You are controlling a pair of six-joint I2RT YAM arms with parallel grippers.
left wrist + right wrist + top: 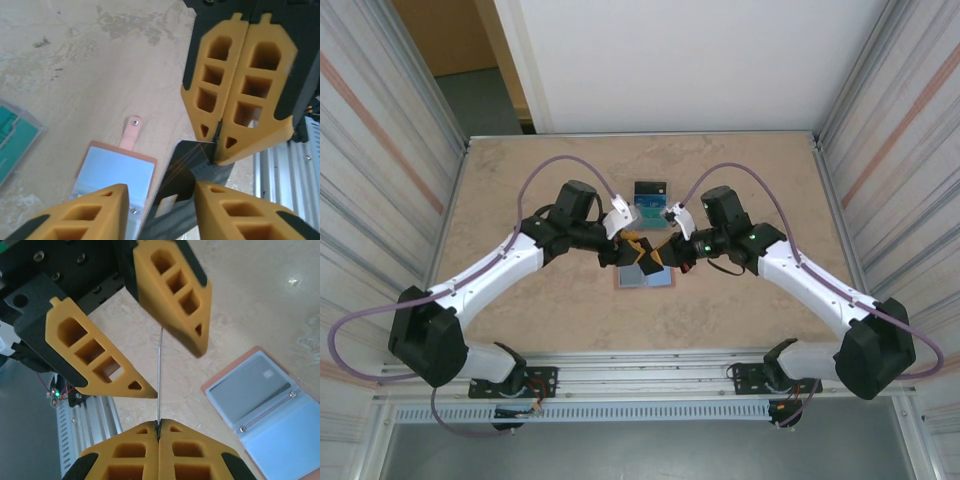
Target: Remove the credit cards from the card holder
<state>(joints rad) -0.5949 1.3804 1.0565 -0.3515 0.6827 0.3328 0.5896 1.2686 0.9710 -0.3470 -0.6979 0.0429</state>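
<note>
At the back, we are seeing a teal plastic card lying in a clear plastic box on the beige table, apart from the open reddish-brown leather card holder. Over the holder, the left gripper is standing spread around a thin black plastic card, which the right gripper is pinching shut. We are judging the task partly done: this card is awaiting set-down, and a greyish pocket may be holding another.

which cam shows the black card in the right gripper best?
Left wrist: the black card shows its broad face, pinched at one corner by the right gripper. Right wrist sees it edge-on, just a thin line. Top external has it small and partly covered.
</note>
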